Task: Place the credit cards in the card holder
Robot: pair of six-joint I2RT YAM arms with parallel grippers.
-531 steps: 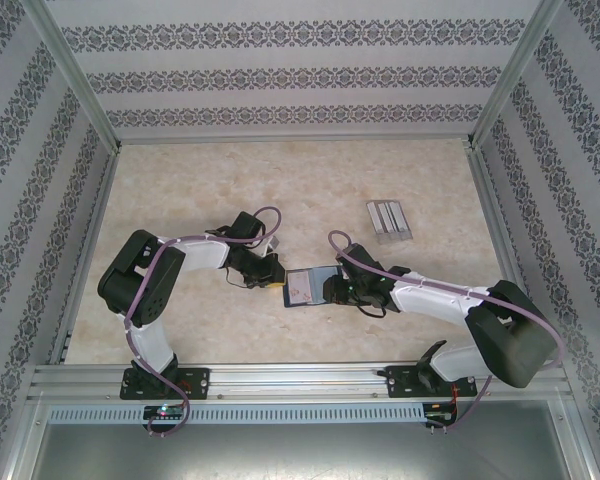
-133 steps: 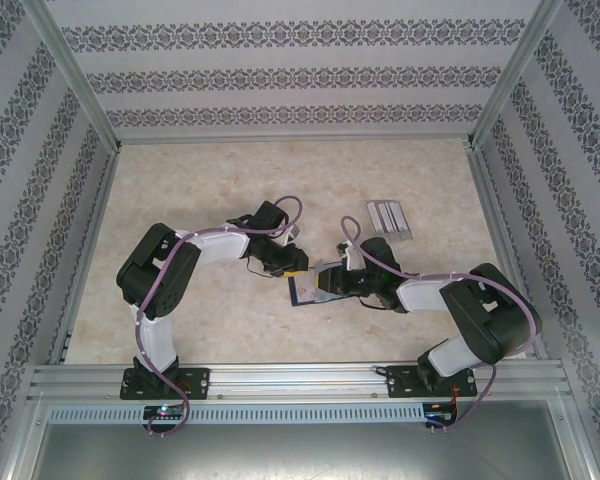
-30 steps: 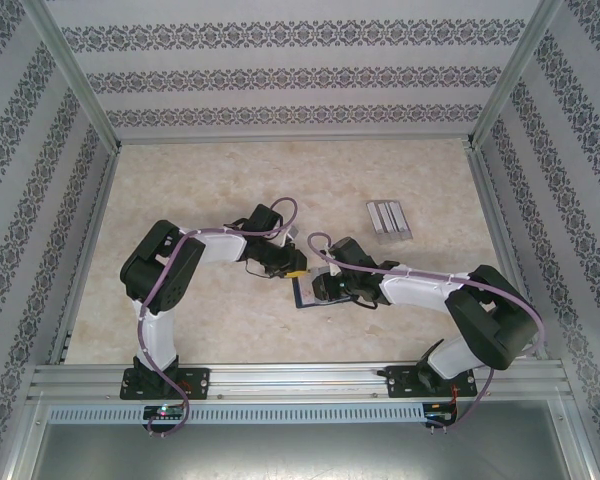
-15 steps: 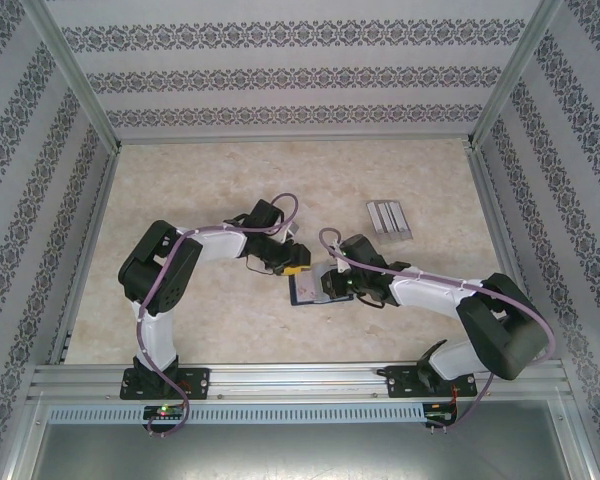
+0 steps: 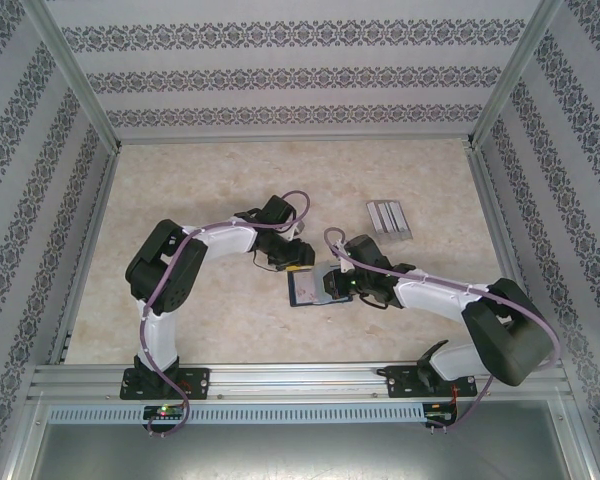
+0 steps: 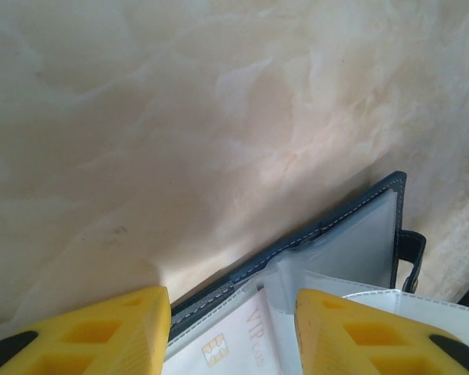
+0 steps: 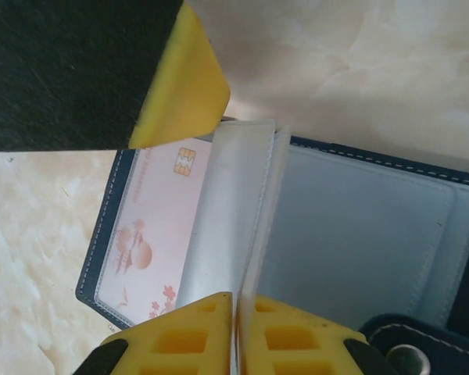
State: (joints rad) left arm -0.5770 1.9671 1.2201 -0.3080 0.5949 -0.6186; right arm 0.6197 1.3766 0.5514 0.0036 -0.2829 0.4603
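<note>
Right wrist view — right gripper (image 7: pixel 236 312) pinching card holder (image 7: pixel 359 226) sleeve (image 7: pixel 227 211).

1 holder (image 5: pixel 306 290); 1 cred. card (image 7: pixel 152 234); 1 rack (image 5: pixel 389 219)

We find the card holder (image 5: pixel 306 291) on the tabletop (image 5: pixel 200 180) between left hand (image 5: pixel 296 263) and right hand (image 5: pixel 339 285), a card (image 7: pixel 152 226) inside; the rack (image 5: pixel 389 219) lies behind it, rightward, well apart.

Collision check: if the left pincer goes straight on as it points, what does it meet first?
Probably the open card holder, lying right ahead of the open left pincer; table beyond it. Depth is unclear.
</note>
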